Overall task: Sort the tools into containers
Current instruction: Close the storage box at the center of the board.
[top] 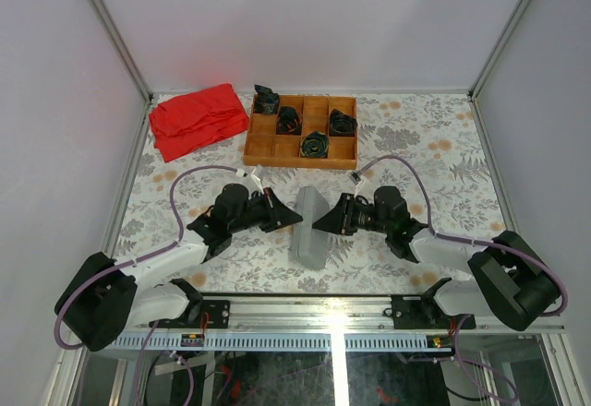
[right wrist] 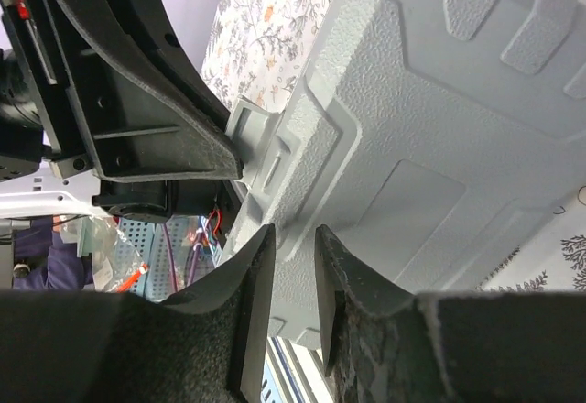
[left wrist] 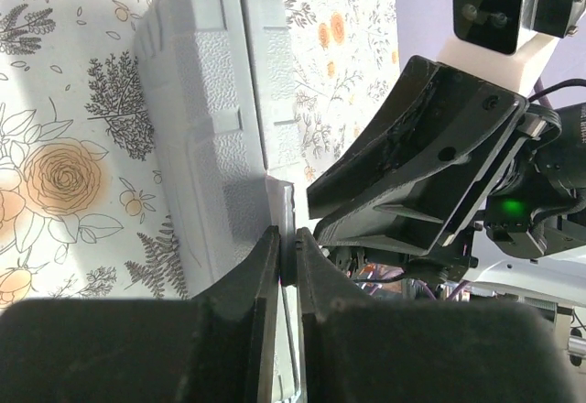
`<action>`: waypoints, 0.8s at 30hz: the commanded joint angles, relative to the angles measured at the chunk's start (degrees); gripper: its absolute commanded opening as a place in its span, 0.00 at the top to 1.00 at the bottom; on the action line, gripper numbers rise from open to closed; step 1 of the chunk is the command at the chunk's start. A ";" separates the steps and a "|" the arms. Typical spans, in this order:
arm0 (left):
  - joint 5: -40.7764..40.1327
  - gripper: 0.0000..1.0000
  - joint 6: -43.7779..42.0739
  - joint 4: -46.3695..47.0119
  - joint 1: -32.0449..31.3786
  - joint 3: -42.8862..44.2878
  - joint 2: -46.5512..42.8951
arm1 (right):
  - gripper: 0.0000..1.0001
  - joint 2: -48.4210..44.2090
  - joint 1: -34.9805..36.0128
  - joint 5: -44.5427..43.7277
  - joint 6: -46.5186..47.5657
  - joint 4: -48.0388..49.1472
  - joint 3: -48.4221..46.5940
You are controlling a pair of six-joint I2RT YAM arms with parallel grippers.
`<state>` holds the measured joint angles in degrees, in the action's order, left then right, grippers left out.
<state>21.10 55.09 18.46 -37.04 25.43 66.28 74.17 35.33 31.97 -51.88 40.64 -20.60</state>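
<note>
Tool case [top: 308, 232] stands on edge, left gripper [left wrist: 287, 261] clamped onto it.

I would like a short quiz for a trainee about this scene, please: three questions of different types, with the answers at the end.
1. True or false: the grey tool case is open.
2. What lies in the wooden compartment tray? A) pliers B) black coiled bundles C) screwdrivers
3. Which tool is shut on the thin tab at the case's edge?

Key:
1. False. Its two halves are closed together.
2. B.
3. The left tool.
</note>
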 commanded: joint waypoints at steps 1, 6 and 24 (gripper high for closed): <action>0.96 1.00 -1.30 -1.92 -0.85 -0.55 1.13 | 0.69 2.07 1.67 -0.67 -0.57 3.90 -2.84; 0.62 1.00 -1.08 -1.91 -0.93 -1.41 0.74 | 0.69 4.18 2.60 -0.52 -1.19 5.67 -3.10; -5.00 1.00 1.91 1.53 -0.99 -12.41 -0.23 | 0.68 7.32 4.04 -5.60 3.70 -10.07 -5.92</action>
<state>18.24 55.46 15.25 -37.63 14.85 66.92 83.66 38.74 28.97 -51.31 34.61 -24.53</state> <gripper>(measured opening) 0.061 0.308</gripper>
